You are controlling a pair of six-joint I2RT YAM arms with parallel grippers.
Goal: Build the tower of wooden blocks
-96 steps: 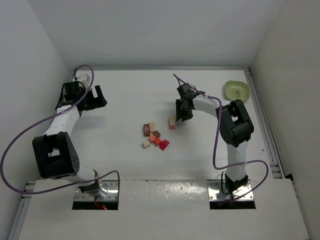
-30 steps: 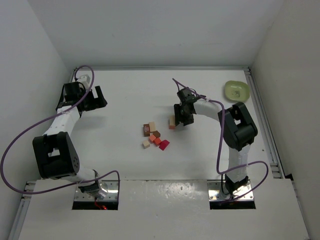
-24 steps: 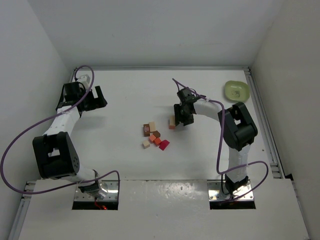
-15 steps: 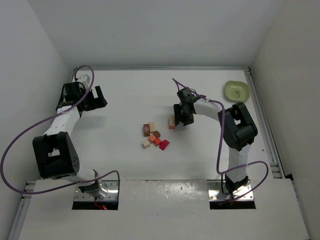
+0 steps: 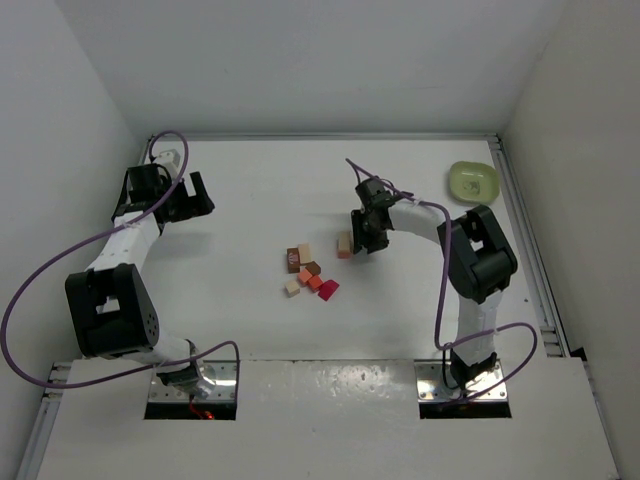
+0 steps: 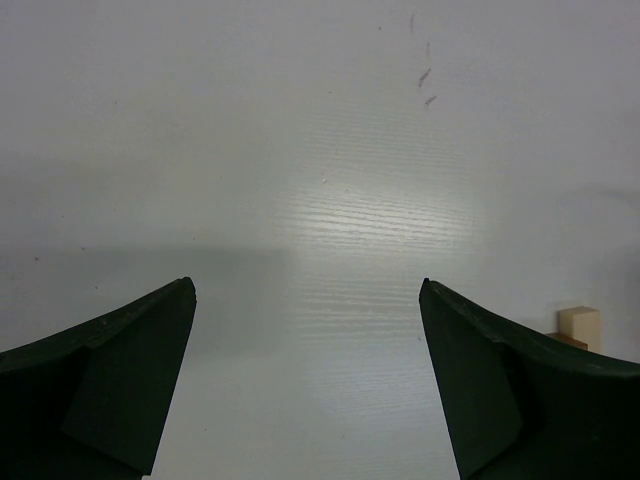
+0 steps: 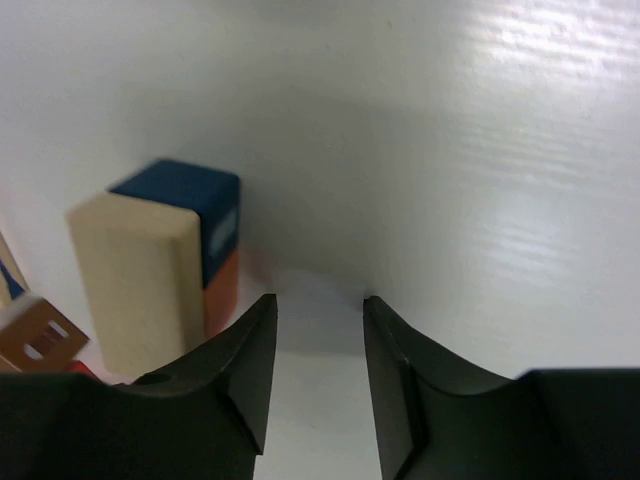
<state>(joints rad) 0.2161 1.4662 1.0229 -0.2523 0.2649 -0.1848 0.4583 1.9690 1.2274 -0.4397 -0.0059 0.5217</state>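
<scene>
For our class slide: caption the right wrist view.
Right gripper, jaws parted and empty, beside a small tower of pale, blue and orange wooden blocks on white table.

Robotics lab test cell. Bare white tabletop [image 5: 250,190] boxed in by plain white panels [image 5: 300,60] along the far edge and both side edges, under flat, even light. Left arm [image 5: 130,240] and right arm [image 5: 470,260] are bolted on metal plates [image 5: 225,375] at the near edge. Purple cables [image 5: 439,300] loop loose off each arm, and a metal rail [image 5: 527,250] runs along the right edge.
</scene>
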